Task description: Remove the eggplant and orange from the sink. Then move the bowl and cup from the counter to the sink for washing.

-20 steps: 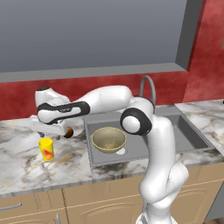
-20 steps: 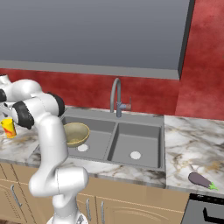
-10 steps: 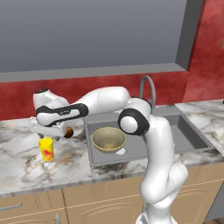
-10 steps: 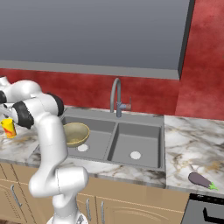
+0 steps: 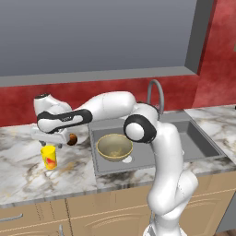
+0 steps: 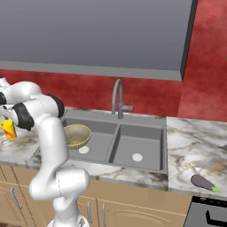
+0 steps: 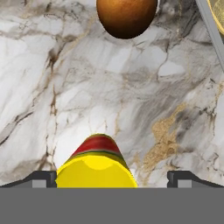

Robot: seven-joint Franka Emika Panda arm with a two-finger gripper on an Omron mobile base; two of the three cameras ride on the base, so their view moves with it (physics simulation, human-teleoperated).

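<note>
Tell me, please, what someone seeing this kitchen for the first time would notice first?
Most striking is the white arm stretched far across to the counter left of the sink, its open gripper hovering just above the bright yellow cup. A dark orange lies on the marble close beside the cup, and the tan bowl already sits in the left basin. An eggplant lies on the counter right of the sink.
</note>
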